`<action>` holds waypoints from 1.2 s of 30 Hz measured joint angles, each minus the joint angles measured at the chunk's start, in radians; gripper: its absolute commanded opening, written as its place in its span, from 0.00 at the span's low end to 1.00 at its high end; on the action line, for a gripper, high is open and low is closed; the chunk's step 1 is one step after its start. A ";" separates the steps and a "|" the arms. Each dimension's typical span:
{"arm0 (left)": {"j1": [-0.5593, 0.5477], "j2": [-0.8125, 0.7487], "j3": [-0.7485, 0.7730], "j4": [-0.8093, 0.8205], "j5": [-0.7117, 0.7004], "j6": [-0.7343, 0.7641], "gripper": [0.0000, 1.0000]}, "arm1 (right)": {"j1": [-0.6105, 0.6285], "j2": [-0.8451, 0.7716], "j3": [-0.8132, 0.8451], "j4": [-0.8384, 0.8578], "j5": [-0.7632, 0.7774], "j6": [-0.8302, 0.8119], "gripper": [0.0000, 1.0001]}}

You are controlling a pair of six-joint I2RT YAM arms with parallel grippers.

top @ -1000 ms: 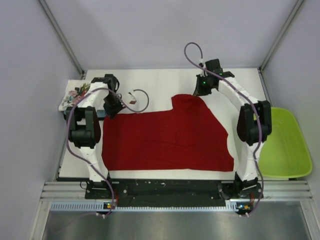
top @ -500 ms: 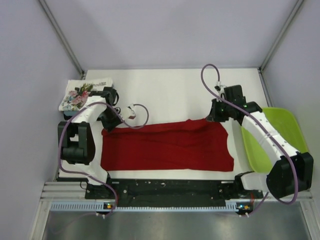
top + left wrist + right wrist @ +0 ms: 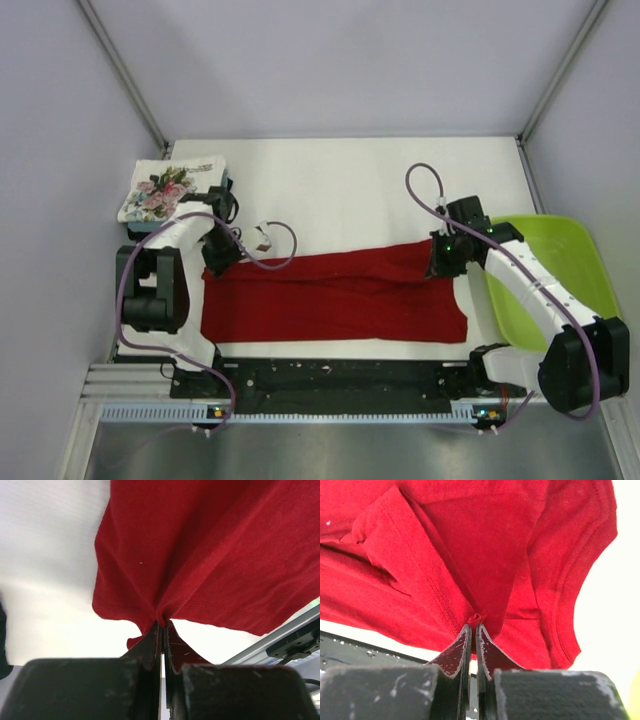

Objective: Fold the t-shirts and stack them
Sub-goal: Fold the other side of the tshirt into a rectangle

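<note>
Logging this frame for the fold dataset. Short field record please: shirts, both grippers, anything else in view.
red t-shirt: wide band across the near part of the table, upper layer doubled over the lower
left gripper: shut, pinching the red t-shirt at its far left edge
right gripper: shut, pinching the red t-shirt at its far right edge
floral t-shirt: folded, at the table's far left corner, apart from the red one
green tray: beside the table's right edge
</note>
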 measured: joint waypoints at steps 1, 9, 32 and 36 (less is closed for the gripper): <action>0.000 -0.001 0.003 0.000 -0.002 0.000 0.00 | 0.000 -0.004 0.013 -0.022 0.011 -0.001 0.00; 0.010 -0.026 0.035 0.015 -0.020 0.010 0.00 | -0.002 -0.024 0.080 -0.135 0.069 0.002 0.00; 0.026 -0.082 -0.085 -0.144 -0.097 0.087 0.41 | -0.006 0.049 -0.057 -0.164 0.032 0.081 0.00; -0.032 -0.012 0.031 -0.154 -0.083 -0.023 0.41 | -0.007 0.077 -0.057 -0.165 0.031 0.090 0.11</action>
